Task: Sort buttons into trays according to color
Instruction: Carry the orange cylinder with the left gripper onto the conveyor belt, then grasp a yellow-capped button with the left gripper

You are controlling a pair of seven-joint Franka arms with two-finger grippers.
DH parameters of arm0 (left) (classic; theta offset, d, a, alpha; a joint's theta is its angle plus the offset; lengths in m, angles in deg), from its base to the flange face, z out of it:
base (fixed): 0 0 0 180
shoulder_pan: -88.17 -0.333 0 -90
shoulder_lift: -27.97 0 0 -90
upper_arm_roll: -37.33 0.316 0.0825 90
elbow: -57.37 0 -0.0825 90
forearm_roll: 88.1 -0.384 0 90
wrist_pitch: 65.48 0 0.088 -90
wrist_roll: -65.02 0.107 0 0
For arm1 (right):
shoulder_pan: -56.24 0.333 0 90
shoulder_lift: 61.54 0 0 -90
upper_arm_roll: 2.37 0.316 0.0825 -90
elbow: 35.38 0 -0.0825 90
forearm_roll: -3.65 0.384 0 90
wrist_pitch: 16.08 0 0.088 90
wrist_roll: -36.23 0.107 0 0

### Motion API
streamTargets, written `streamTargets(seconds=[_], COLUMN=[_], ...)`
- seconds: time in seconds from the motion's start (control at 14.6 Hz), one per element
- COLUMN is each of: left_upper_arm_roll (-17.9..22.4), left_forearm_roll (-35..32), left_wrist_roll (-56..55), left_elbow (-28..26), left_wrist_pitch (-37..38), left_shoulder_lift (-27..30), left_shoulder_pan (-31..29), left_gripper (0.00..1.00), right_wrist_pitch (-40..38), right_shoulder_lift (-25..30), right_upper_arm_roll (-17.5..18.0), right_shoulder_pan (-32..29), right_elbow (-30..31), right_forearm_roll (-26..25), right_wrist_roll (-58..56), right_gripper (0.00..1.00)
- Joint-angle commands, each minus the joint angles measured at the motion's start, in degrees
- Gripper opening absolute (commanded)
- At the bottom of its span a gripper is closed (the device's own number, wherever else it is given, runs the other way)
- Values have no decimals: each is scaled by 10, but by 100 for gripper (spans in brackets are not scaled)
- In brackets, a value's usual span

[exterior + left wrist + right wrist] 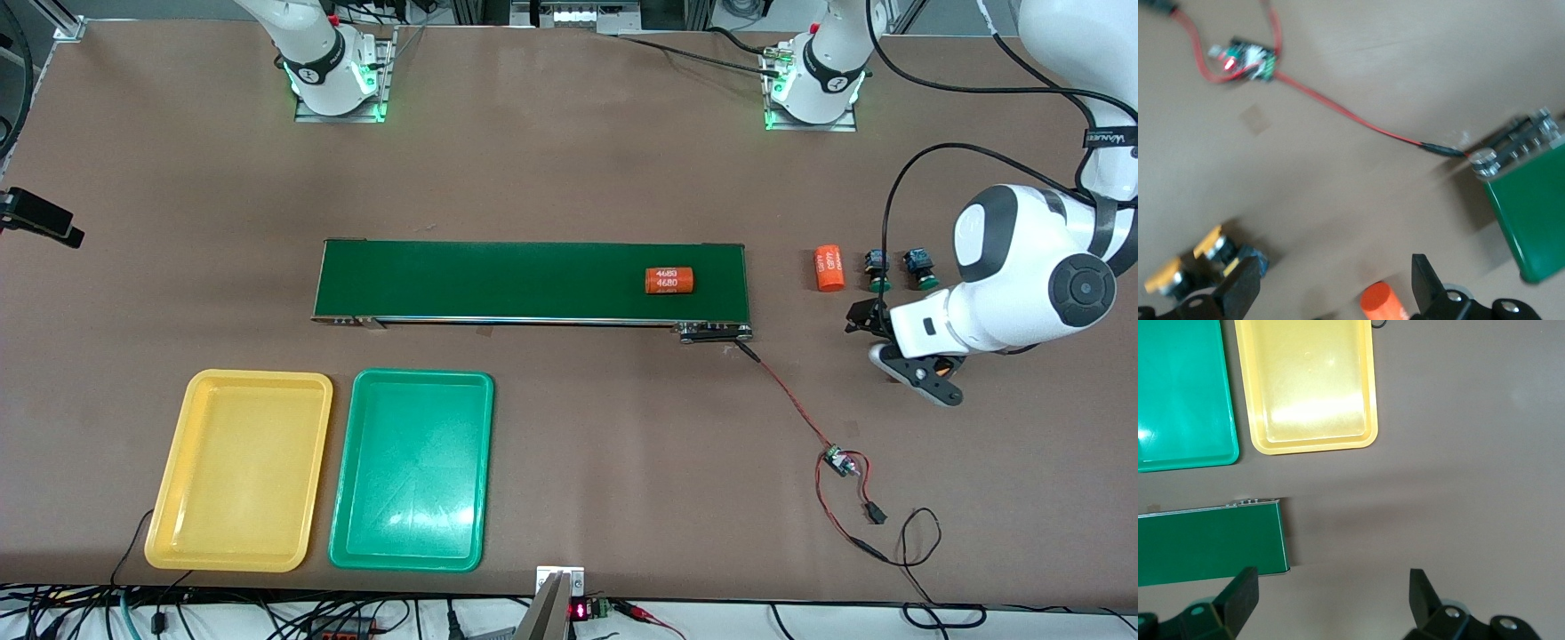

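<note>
The buttons [898,269] sit just beside the conveyor belt [533,280], at the left arm's end. They look small, hard and light, so pinch the dark body. The left gripper [898,356] hangs open near them, and the right gripper [1331,603] waits open, holding nothing.

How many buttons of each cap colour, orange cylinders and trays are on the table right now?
Green-capped buttons: 2
Yellow-capped buttons: 2
Orange cylinders: 2
Trays: 2, the yellow tray and the green tray
Total: 8
</note>
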Motion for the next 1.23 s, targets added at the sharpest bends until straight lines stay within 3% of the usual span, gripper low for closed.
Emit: streamTargets(seconds=[0.0,0.27,0.55,0.68,0.89,1.16], left_upper_arm_roll=[12,15,30,32,32,32], left_forearm_roll=[-11,-116,-130,-129,-127,-127], left_wrist_roll=[-138,-278,-281,-284,-335,-338], left_elbow=[17,29,83,81,58,-31], left_wrist_pitch=[18,20,36,51,11,-119], left_shoulder_lift=[-28,-64,-95,-99,-118,-119], left_shoulder_pan=[5,4,-12,-26,-38,-57], left_gripper=[100,100,100,100,100,100], right_wrist_pitch=[6,7,6,7,7,9], right_shoulder_lift=[9,8,8,7,7,7], right_upper_arm_roll=[3,3,3,3,3,3], right_shoulder_pan=[-3,-5,-5,-6,-6,-6], right_elbow=[9,9,9,9,9,9], right_forearm_roll=[1,1,1,1,1,1], right_wrist_roll=[2,2,2,3,4,4], right_gripper=[100,100,100,100,100,100])
